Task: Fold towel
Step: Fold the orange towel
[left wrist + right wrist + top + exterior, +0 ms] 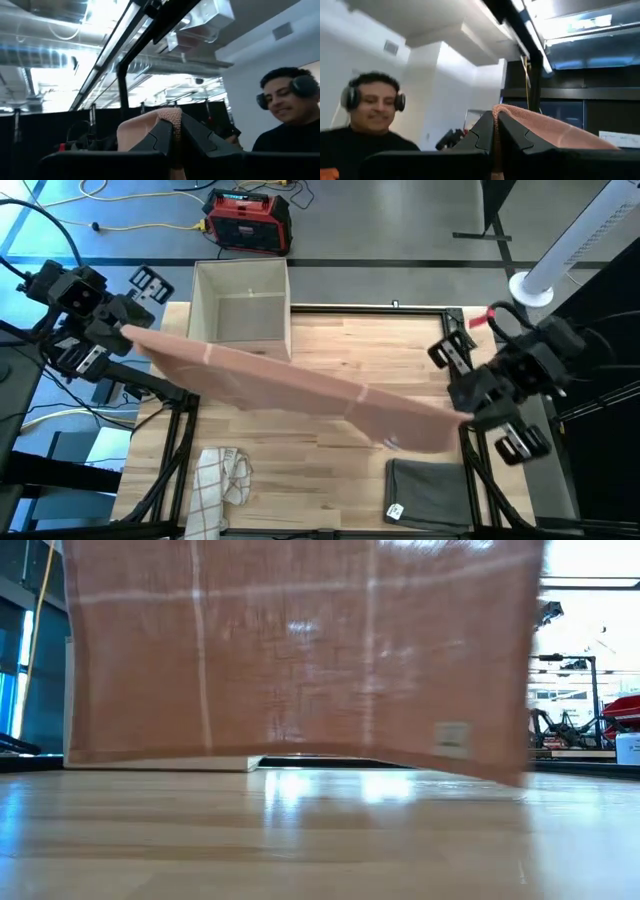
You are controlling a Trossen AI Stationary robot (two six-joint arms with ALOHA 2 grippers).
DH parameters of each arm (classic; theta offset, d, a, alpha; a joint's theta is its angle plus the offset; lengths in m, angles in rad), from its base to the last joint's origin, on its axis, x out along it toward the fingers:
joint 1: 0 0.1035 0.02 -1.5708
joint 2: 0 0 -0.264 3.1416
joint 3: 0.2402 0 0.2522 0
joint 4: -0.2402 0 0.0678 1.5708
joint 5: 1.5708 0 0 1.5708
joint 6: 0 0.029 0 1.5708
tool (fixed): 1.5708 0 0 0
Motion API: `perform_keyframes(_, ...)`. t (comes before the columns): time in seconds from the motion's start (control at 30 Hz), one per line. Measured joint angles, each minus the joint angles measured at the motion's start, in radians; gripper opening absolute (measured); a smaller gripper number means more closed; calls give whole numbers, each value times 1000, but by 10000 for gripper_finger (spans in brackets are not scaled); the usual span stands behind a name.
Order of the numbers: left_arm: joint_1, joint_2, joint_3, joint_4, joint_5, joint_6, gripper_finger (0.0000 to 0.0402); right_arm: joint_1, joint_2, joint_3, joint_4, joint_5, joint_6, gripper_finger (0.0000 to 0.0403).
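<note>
Towel (300,385): hangs stretched above the table (330,330), not folded yet.
Left claw (128,330): closed on its far-left corner.
Right claw (470,412): closed on the right corner.
Left to do: every fold.

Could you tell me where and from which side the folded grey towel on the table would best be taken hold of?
The grey towel lies flat and folded near the table's front edge, on the right arm's side. I would probably pinch a corner or open edge from above, fingers straddling the layers, since a flat cloth offers no raised part. Both grippers, left and right, are occupied holding the pink towel stretched aloft.
</note>
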Motion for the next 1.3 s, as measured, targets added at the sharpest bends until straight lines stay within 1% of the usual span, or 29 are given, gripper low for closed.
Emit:
perform_keyframes(0.27, -40, 18, 35, 26, -67, 22, 10, 167, 145, 372, -230, 489, -305, 0)
perform_keyframes(0.3, -44, 20, 40, 26, -78, 27, 10, 188, 161, 413, -249, 563, -348, 0)
perform_keyframes(0.37, -45, 19, 48, -49, -175, 92, 10, 224, 175, 455, -227, 770, -454, 0)
perform_keyframes(0.43, -45, 19, 49, -118, -293, 155, 10, 239, 165, 433, -141, 983, -567, 0)
perform_keyframes(0.5, -41, 20, 49, -190, -394, 200, 10, 231, 151, 410, -89, 1224, -637, 0)
perform_keyframes(0.57, -34, 26, 49, -288, -505, 239, 10, 190, 141, 389, -92, 1443, -646, 0)
perform_keyframes(0.6, -29, 30, 49, -344, -568, 247, 10, 164, 137, 374, -114, 1545, -623, 0)
perform_keyframes(0.63, -21, 34, 49, -404, -627, 248, 10, 137, 132, 355, -158, 1614, -587, 0)
perform_keyframes(0.67, -11, 40, 49, -463, -684, 247, 10, 112, 122, 329, -229, 1625, -535, 0)
perform_keyframes(0.73, 13, 56, 48, -590, -770, 247, 10, 82, 97, 263, -410, 1617, -350, 0)
perform_keyframes(0.83, 50, 90, 47, -754, -820, 242, 10, 43, 49, 170, -706, 1614, -22, 0)
perform_keyframes(0.9, 73, 115, 47, -824, -819, 256, 10, 14, -1, 115, -915, 1550, 261, 0)
perform_keyframes(0.93, 89, 130, 47, -852, -809, 268, 10, -3, -25, 90, -1031, 1500, 415, 0)
perform_keyframes(1.27, 269, 292, 47, -1125, -680, 380, 10, -198, -156, -261, -1627, 1207, 1182, 0)
perform_keyframes(1.3, 288, 308, 47, -1152, -668, 392, 10, -218, -168, -298, -1666, 1182, 1232, 0)
